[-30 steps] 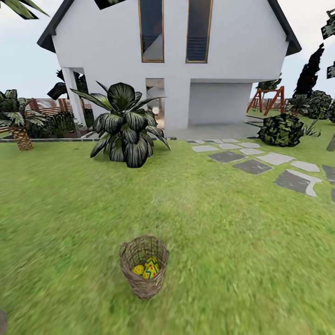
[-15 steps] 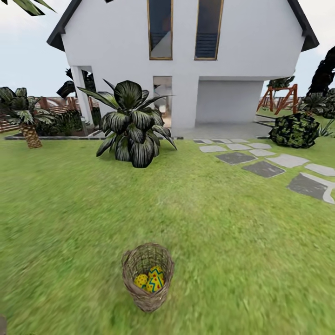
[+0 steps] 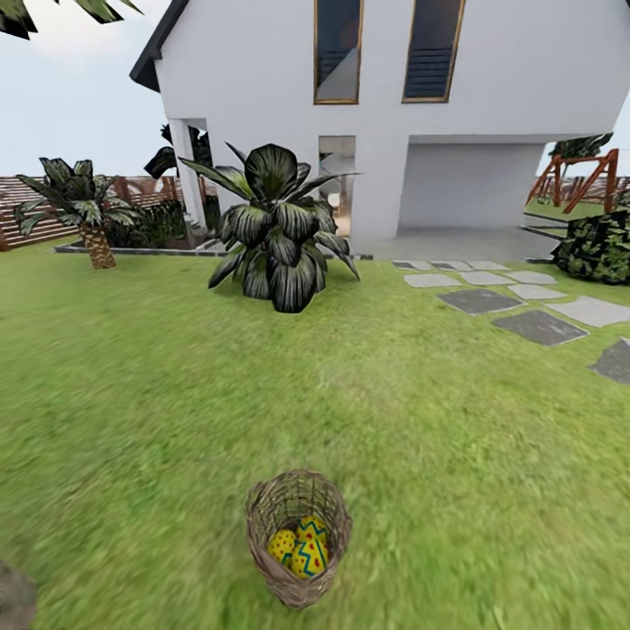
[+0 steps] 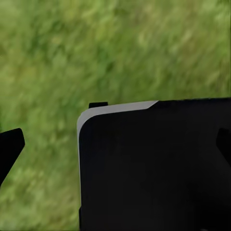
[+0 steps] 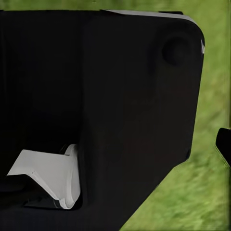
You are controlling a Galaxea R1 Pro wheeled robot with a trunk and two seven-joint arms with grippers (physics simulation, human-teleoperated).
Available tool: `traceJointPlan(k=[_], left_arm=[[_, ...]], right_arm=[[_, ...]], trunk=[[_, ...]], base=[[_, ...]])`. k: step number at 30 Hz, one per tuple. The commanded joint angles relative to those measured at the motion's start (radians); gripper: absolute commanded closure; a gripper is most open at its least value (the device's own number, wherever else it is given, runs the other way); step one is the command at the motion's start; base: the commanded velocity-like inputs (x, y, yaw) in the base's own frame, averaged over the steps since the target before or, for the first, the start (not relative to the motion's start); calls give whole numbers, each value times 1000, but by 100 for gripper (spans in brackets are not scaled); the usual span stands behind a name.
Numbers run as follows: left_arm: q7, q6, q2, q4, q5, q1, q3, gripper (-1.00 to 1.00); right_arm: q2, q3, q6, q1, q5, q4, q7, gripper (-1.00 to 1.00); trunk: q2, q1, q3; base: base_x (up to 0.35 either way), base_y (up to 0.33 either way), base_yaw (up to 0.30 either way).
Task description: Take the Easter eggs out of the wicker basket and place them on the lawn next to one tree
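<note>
In the head view, a brown slatted wooden fence (image 3: 35,210) stood at the far left, with a short palm with a scaly trunk (image 3: 83,210) just before it. The wide green lawn (image 3: 157,385) spread across the foreground. The round brown open-weave wicker basket (image 3: 299,534) stood upright on the grass low in the view, slightly left of centre, and the yellow Easter eggs with blue zigzag bands and red dots (image 3: 302,548) lay inside it; all three could be made out. Farther back rose a broad dark-leaved shrub (image 3: 278,229) and the white house (image 3: 394,96). Grey stepping stones (image 3: 516,306) ran off to the right.

Both wrist views showed blurred grass behind a black robot body panel (image 4: 154,168); whether either gripper was spread or pressed together could not be told.
</note>
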Motion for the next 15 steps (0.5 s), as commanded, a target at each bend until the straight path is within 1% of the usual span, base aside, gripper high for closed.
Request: traceJointPlan(k=[1,3,6,15], left_arm=[[-2,-3,0,1,-1,-1,-2,-100],[-2,-3,0,1,-1,-1,-2,-100],[-2,-3,0,1,-1,-1,-2,-100],[-4,-1,0,1,-1,-1,0,-100]], right_arm=[[0,0,-2,0,1,-1,0,-100],[0,0,-2,0,1,-1,0,-100],[0,0,-2,0,1,-1,0,-100],[-1,-5,-1,0,-6,-3,0,-100]], trunk=[[-1,1,-2],[-1,1,-4],[-1,1,-5],[-1,1,-6]], base=[[250,0,153],[223,0,113],[116,0,54],[24,0,11]])
